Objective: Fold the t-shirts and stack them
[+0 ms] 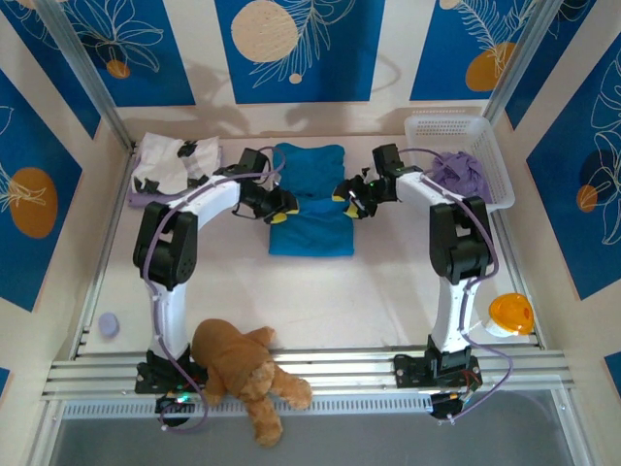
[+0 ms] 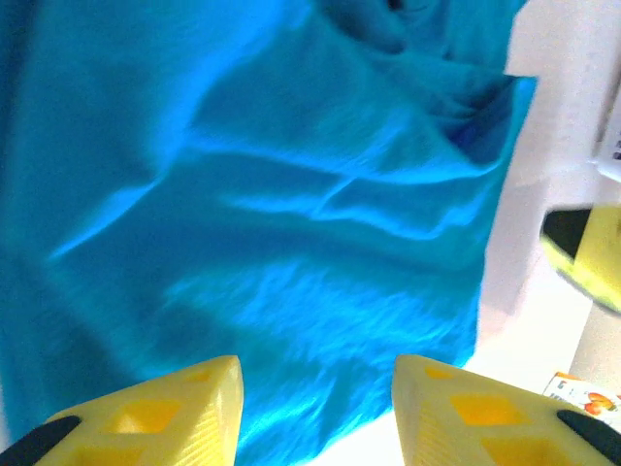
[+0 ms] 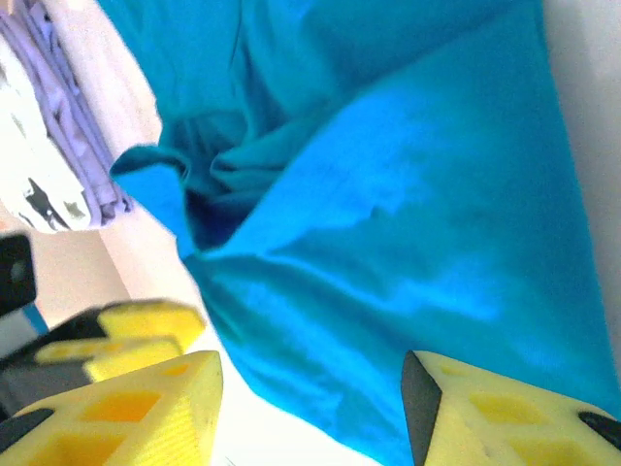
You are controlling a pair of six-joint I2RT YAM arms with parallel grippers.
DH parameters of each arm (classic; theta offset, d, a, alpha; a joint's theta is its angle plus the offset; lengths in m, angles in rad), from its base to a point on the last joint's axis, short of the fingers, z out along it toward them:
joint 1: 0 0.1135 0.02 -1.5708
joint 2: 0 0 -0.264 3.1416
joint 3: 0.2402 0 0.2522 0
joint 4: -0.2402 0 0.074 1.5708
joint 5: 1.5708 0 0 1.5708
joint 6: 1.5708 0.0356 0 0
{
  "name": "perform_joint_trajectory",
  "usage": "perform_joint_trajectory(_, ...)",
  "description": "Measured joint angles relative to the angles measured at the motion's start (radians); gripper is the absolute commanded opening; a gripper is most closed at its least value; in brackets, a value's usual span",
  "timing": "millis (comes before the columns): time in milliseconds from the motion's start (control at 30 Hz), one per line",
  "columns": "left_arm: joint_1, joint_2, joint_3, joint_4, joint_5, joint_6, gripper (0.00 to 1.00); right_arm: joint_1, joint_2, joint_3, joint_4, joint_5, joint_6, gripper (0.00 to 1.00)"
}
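Seen from above, the teal-blue t-shirt lies rumpled and partly folded mid-table, between the left gripper and the right gripper. A white t-shirt with black blotches lies far left, and a lavender t-shirt sits in a white basket. In the left wrist view, yellow fingers stand apart over the creased teal edge, gripping nothing; a small printed scrap is too blurred to read. In the right wrist view, yellow fingers likewise stand apart, empty, above the shirt's edge.
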Motion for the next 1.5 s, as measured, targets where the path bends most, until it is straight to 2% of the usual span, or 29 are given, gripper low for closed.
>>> perform_joint_trajectory(233,-0.060,0.091,0.014,0.137,0.065,-0.124,0.45,-0.009,-0.121,-0.100,0.003,0.006,0.000,0.54)
perform_joint_trajectory(467,-0.064,0.173,0.031,0.298,0.099,-0.265,0.44,-0.010,-0.180,-0.181,0.014,0.006,0.001,0.54)
perform_joint_trajectory(800,-0.035,0.223,0.156,0.346,0.098,-0.316,0.44,-0.001,-0.204,-0.314,0.071,0.006,0.047,0.54)
perform_joint_trajectory(1067,0.013,0.256,0.285,0.259,0.027,-0.252,0.44,0.038,-0.220,-0.312,0.081,0.006,0.053,0.54)
perform_joint_trajectory(1200,0.023,0.248,0.292,0.197,-0.023,-0.186,0.44,0.060,-0.220,-0.300,0.068,0.014,0.052,0.54)
perform_joint_trajectory(1300,0.024,0.202,0.228,0.164,-0.048,-0.139,0.45,0.077,-0.220,-0.290,0.058,0.023,0.048,0.54)
perform_joint_trajectory(1500,0.024,0.014,-0.010,0.149,-0.047,-0.083,0.46,0.114,-0.187,-0.246,0.026,0.052,0.020,0.53)
